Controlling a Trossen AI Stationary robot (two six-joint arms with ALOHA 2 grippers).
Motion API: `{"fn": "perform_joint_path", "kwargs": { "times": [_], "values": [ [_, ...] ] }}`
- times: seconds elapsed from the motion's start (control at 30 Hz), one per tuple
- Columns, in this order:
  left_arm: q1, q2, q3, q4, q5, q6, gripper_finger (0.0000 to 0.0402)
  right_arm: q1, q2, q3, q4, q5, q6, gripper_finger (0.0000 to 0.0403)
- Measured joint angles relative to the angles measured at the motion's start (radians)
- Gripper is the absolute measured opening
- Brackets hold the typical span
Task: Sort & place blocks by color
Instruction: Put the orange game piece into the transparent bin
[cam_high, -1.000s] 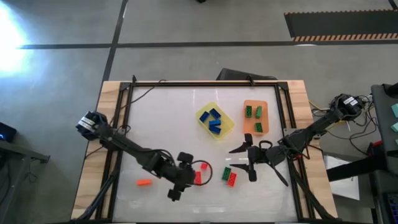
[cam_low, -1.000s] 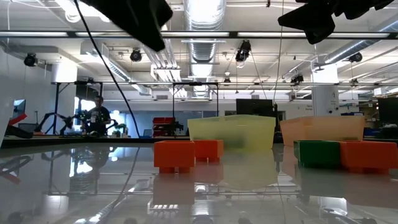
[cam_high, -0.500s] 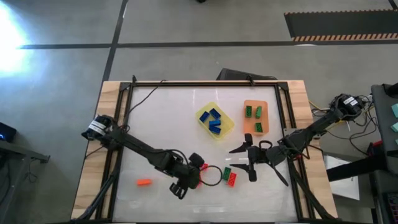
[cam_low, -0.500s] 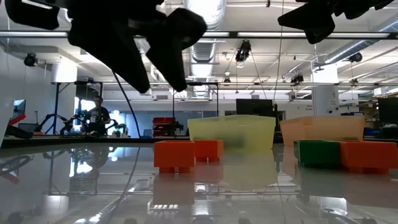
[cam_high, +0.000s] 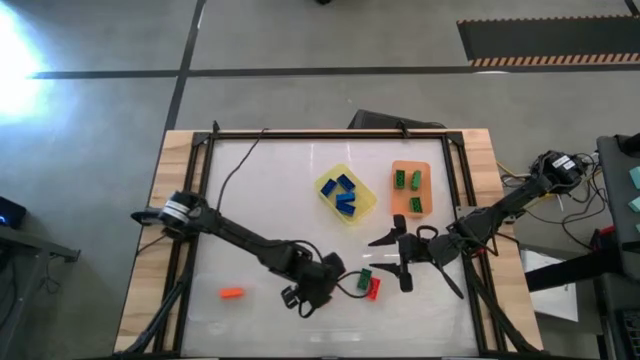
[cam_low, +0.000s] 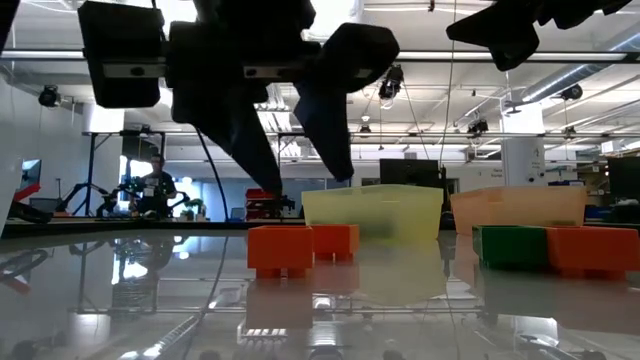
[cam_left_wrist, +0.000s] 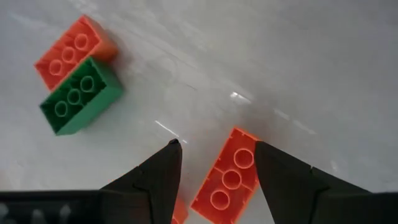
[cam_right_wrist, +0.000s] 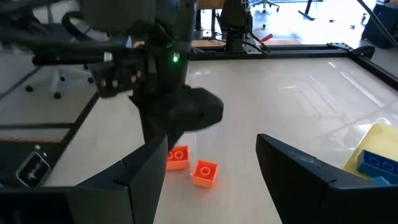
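The blocks still loose lie low and centre in the high view: an orange block (cam_left_wrist: 228, 178) between the fingers of the left pincer (cam_left_wrist: 214, 163), which is open and holds nothing, and a green block (cam_left_wrist: 79, 96) touching another orange one (cam_left_wrist: 73, 45) just beyond. They look light, rigid and slick on the glossy table (cam_high: 260, 190), so gripping across the long flat sides seems safest. The high and right wrist views show the sorted blue blocks in the yellow tray (cam_high: 366, 203); the right pincer (cam_high: 389, 253) hangs open and empty nearby.
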Motion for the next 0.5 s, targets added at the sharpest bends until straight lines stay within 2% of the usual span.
{"fn": "perform_joint_path", "kwargs": {
  "times": [0.5],
  "values": [
    [0.032, -0.014, 0.021, -0.053, -0.003, 0.094, 0.0185, 0.000, 0.000, 0.000, 0.002, 0.034, 0.051, 0.0235]
  ]
}}
